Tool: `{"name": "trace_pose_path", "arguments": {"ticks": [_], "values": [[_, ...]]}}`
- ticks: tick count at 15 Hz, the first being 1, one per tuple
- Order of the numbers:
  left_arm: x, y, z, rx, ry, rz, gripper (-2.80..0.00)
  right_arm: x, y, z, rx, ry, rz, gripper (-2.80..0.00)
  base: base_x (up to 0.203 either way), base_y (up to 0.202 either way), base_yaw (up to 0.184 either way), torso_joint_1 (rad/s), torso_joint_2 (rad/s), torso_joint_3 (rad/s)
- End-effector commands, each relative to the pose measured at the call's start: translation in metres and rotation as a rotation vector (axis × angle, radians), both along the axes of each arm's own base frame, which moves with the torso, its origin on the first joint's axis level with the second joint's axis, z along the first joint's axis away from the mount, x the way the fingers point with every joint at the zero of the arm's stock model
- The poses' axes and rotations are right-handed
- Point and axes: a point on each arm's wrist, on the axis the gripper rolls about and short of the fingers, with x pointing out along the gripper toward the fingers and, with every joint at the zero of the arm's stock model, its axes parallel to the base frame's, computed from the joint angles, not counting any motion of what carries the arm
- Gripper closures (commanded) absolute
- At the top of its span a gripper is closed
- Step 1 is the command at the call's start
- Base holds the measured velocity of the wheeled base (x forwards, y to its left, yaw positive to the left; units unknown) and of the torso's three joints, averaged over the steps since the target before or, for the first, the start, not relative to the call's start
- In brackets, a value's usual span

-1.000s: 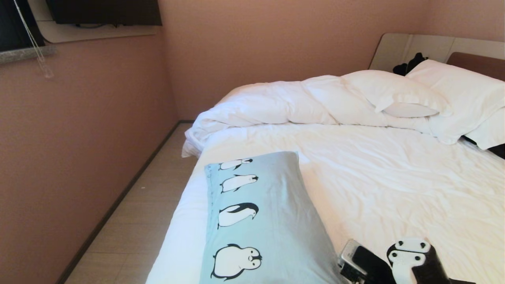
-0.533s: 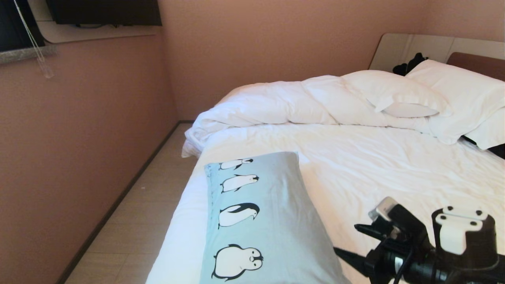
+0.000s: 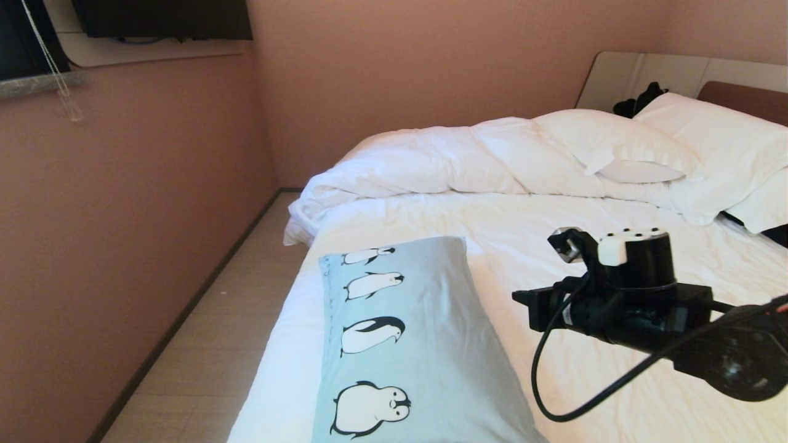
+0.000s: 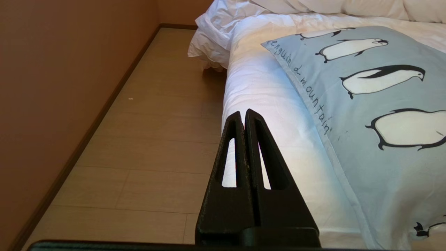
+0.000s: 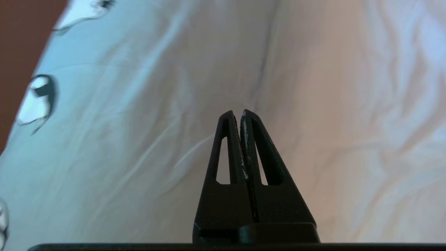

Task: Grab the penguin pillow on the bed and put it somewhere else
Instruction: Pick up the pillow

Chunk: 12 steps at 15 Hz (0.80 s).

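Where floor (image 4: 146,115) meets bed (image 3: 615,246), left gripper (image 4: 243,113) parked high above the mattress edge, fingers pressed together on nothing. Penguin pillow (image 3: 406,344) flat on the sheet near that left edge, untouched. Right gripper (image 5: 236,113) poised over the pillow's right border, fingers (image 5: 226,146) clenched and empty, clear of the fabric.

The right arm (image 3: 677,320) reaches in from the right of the head view, held level, with a black cable looping beneath its wrist. The right gripper (image 5: 240,113) has its two black fingers pressed together with nothing between them. The left gripper (image 4: 243,113), seen only in its own wrist view, is likewise closed and empty, pointing forward and slightly down.
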Motion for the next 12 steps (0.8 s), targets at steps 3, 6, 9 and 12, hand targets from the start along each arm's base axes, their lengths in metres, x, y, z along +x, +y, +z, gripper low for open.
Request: {"name": "trace_pose_path", "arguments": {"ticks": [3, 6, 9, 12], "values": [[0.0, 0.0, -0.001, -0.001, 0.002, 0.001, 0.0, 0.029, -0.002, -0.053, 0.055, 0.305, -0.159, 0.0, 0.0, 0.0, 0.0, 0.0, 0.0, 0.0], [0.0, 0.0, -0.001, -0.001, 0.004, 0.001, 0.0, 0.038, -0.01, -0.069, 0.039, 0.345, -0.194, 0.0, 0.0, 0.0, 0.0, 0.0, 0.0, 0.0], [0.0, 0.0, -0.001, -0.001, 0.002, 0.001, 0.0, 0.047, -0.01, -0.08, 0.035, 0.359, -0.205, 0.0, 0.0, 0.0, 0.0, 0.0, 0.0, 0.0], [0.0, 0.0, -0.001, -0.001, 0.002, 0.0, 0.0, 0.054, -0.008, -0.078, 0.041, 0.342, -0.201, 0.0, 0.0, 0.0, 0.0, 0.0, 0.0, 0.0]]}}
